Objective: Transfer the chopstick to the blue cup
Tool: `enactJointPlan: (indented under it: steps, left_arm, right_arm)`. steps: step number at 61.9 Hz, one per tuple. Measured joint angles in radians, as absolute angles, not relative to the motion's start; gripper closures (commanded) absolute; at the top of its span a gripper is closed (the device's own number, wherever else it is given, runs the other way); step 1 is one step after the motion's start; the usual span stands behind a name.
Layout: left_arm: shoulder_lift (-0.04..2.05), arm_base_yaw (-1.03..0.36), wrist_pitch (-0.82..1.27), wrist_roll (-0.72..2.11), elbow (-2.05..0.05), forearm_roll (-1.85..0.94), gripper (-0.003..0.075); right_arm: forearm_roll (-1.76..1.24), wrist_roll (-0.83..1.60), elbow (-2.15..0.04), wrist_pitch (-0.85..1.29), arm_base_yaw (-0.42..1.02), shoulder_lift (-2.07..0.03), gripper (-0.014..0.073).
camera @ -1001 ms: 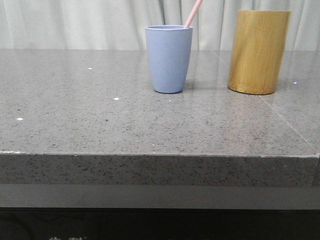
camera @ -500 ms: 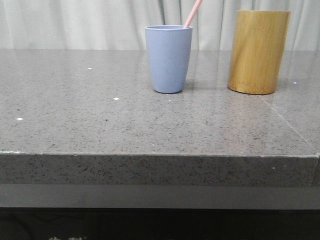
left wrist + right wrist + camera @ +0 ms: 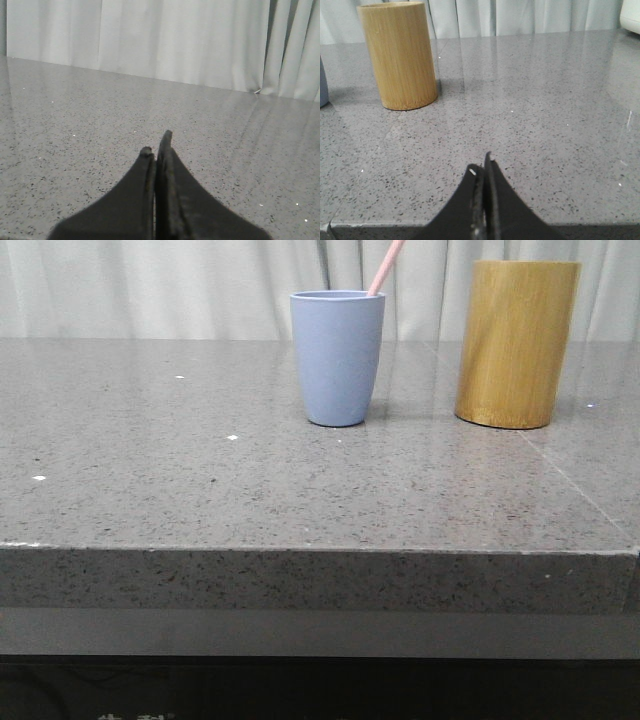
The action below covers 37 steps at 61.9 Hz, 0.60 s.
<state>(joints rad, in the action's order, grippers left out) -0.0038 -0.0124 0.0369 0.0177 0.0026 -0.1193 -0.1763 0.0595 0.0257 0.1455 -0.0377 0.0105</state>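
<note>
Since the chopstick [image 3: 387, 266] is already being held up by the blue cup [image 3: 338, 358], with its low end inside and its top leaning out over the rim toward the bamboo cup [image 3: 516, 343], the job is being judged as done; the blue cup is being seen standing upright on the grey tabletop [image 3: 300, 490], near the bamboo cup but not touching it; the left claw [image 3: 157, 145] is being kept closed with nothing in it, low over a bare part of the tabletop; the right claw [image 3: 481, 167] is being kept closed and empty too, near the front edge, well apart from the bamboo cup; the step in hand is being taken as resting away from the cups; to do it well, both arms are best being kept low and far from the pink stick, because a bump could be tipping the light cup over; any move is best being made slowly and away from the cups.
</note>
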Motion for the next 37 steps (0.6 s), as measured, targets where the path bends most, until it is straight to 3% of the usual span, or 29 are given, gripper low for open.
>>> enactJointPlan:
  steps: [37]
  left_arm:
    - [-0.004, -0.012, 0.037, 0.018, 0.003, -0.119, 0.0739]
  right_arm:
    - [-0.094, 0.0, 0.026, 0.124, -0.038, 0.011, 0.066]
